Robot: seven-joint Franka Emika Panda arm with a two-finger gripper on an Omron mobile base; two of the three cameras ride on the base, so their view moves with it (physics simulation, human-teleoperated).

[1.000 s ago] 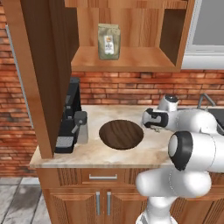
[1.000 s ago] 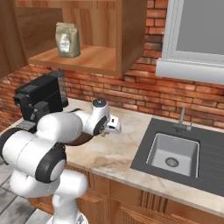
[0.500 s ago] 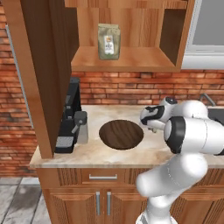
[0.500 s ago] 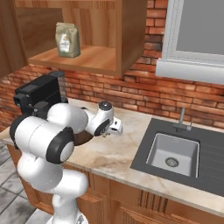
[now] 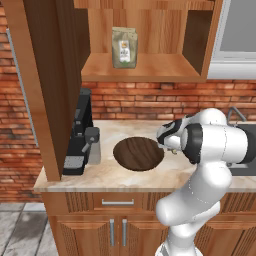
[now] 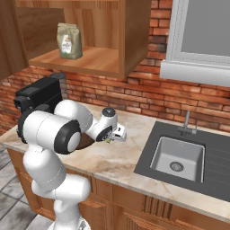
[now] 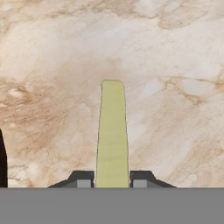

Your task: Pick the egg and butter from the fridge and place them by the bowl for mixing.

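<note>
The marbled surface point(image 7: 175, 52) spreads under my hand point(image 7: 112, 179), clamped on the butter point(image 7: 112, 131) at centre frame. I've swung in from the right – now beside the bowl point(image 5: 138, 153) at mid-frame, so the set-down looks close.

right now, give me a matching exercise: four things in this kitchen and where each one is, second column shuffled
Things:
1. butter
2. bowl
3. coffee bag
4. coffee machine

Places:
A. on the open wooden shelf
B. at the left end of the counter
C. held between the fingers of the hand, over the marble counter
D. flat on the counter, between the coffee machine and the hand

Pairs: 1-C, 2-D, 3-A, 4-B
</note>
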